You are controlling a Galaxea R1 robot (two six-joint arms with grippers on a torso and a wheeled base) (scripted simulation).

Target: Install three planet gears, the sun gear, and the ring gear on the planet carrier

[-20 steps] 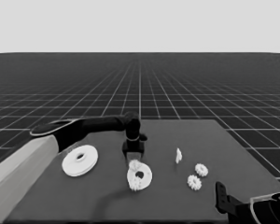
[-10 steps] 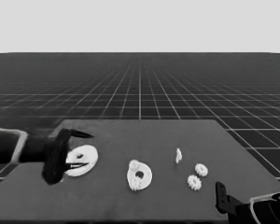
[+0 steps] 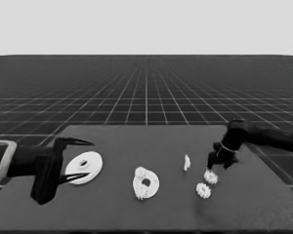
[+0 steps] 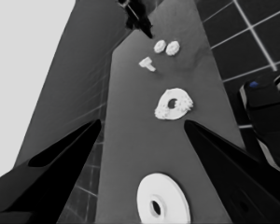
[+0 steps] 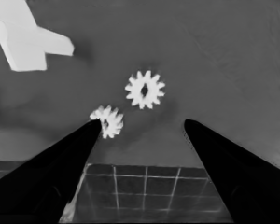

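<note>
The right gripper (image 3: 219, 163) is now reaching over two loose gears (image 3: 210, 177), jaws wide. The left gripper (image 3: 71, 161) is waiting open by the larger round part (image 3: 84, 167). The smaller round part (image 3: 145, 183) is carrying gears; installation remains incomplete.

Dark flat worktop (image 3: 151, 209) set before a gridded floor (image 3: 146, 97) running to the horizon | thin white piece (image 3: 186, 162) standing on the worktop right of centre | dark machinery with small blue lights (image 4: 266, 116) past the worktop's edge
</note>
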